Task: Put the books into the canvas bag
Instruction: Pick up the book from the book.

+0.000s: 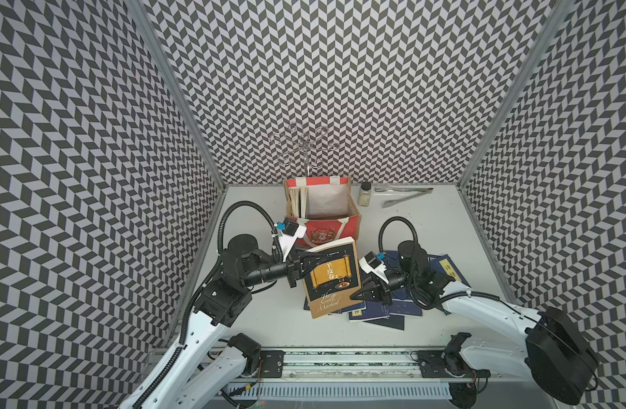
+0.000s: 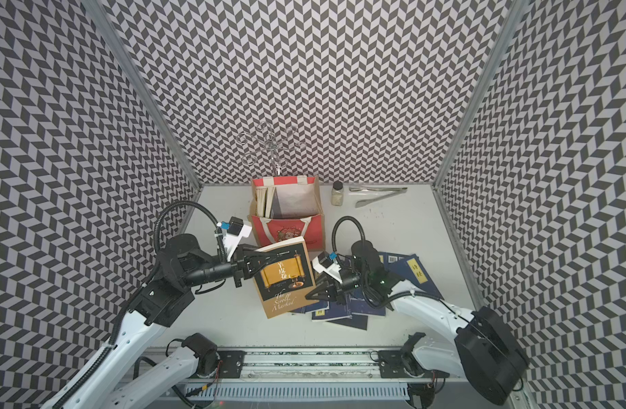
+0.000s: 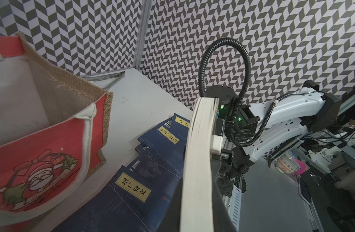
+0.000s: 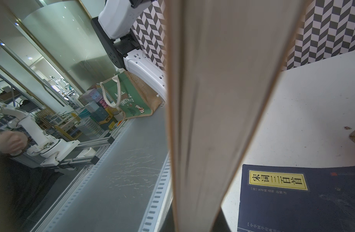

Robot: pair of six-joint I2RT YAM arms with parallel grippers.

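**Sharing the weight before the drop-in**

My left gripper (image 1: 309, 265) is clamped on the left edge of the thick black-and-gold paperback (image 1: 331, 283) titled "The Scroll Marked", close to its far corner. My right gripper (image 1: 357, 294) pinches the right edge nearer the near end. Both sets of fingers are closed on this one book. In each wrist view its cream page edge (image 3: 198, 160) runs straight out from between my jaws.

The paperback is held tilted, cover up, in the air well above the middle of the white table (image 1: 269, 318), just on the near side of the boxy red canvas bag (image 1: 350, 228) with tan jute sides and white rope handles. It hangs over the left end of a spread of thin navy blue paperbacks with yellow title labels (image 1: 393, 313), which lie flat. Its near corner hangs clear of them.

I judge the double grip is there because a book this thick would sag or twist from a single corner pinch. Holding opposite edges also lets me steer its angle.

The bag stands upright and open, and a few books (image 1: 297, 202) already stand against its left wall, so the right part of the white lining is free. The next move would be to lift the paperback over the front rim, turn it edge-on and lower it into that space. The risk I see is snagging the rim or a rope handle and tipping the soft bag.
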